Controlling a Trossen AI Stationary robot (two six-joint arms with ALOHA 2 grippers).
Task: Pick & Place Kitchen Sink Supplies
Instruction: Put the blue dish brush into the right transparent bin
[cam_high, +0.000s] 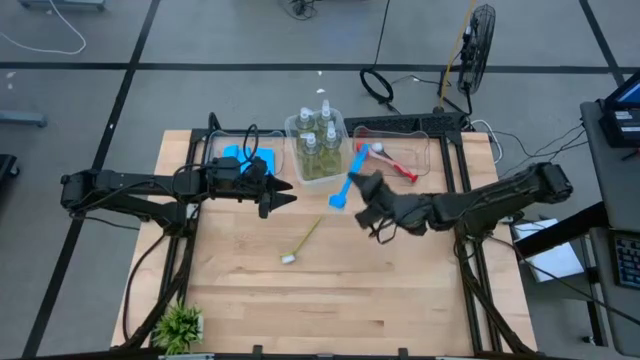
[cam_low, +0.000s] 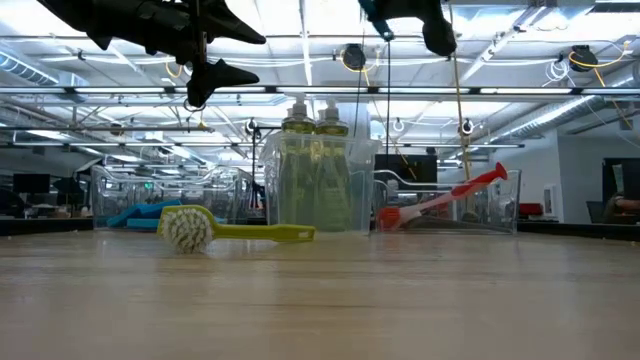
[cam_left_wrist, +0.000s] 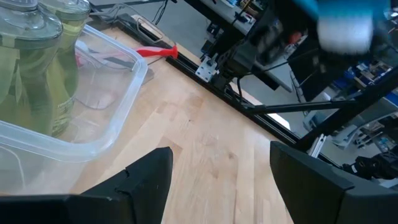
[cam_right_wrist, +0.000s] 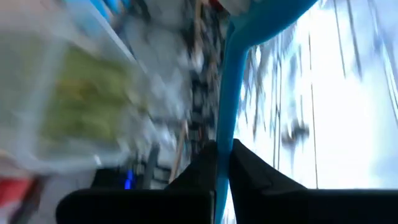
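**Blue brush held aloft; yellow-green brush loose on desk**

Blue brush (cam_high: 348, 181): slim, long-handled, white bristles; clamped at the handle by the right pincer (cam_high: 362, 188), above the desk (cam_high: 400, 290), beside the middle bin (cam_high: 291, 128) of pump bottles (cam_high: 316, 145).
Yellow-green brush (cam_high: 303, 240): white bristles, lying mid-desk.
Red brush (cam_high: 395, 164): in the right bin.
Blue sponges (cam_high: 240, 155): left bin.
Left pincer (cam_high: 280, 193): fingers apart, empty, raised.
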